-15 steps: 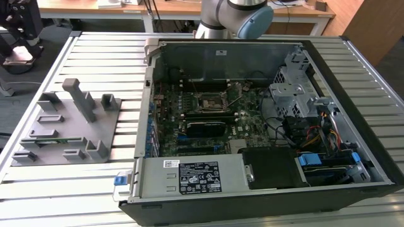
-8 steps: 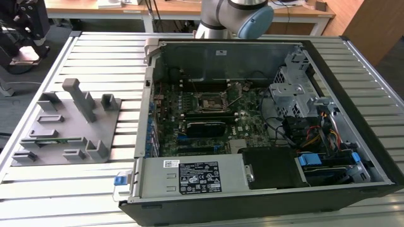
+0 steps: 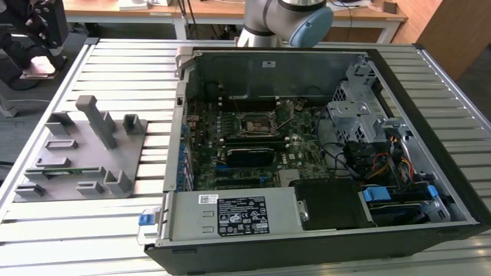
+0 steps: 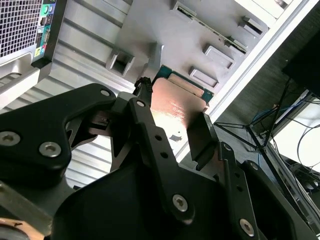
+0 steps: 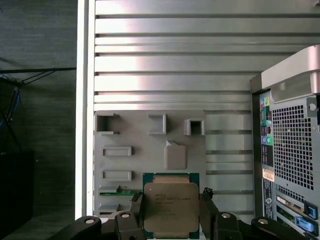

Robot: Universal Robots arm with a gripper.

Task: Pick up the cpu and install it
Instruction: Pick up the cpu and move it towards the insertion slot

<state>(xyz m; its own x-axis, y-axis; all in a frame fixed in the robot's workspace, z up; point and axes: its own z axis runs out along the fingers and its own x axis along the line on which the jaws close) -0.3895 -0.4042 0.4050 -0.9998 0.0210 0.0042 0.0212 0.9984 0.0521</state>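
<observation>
The cpu is a flat square chip with a silver top and a green edge, and my gripper is shut on it, one black finger against each side. In the second wrist view the cpu shows its shiny face between the gripper fingers. It hangs in the air above the grey fixture plate, beside the computer case. In the exterior view the black-framed motherboard socket lies in the middle of the open case.
The grey fixture plate with raised holders lies on the slatted metal table at the exterior view's left; a green memory stick rests in it. The arm's base stands behind the case. The case's rear panel is close by.
</observation>
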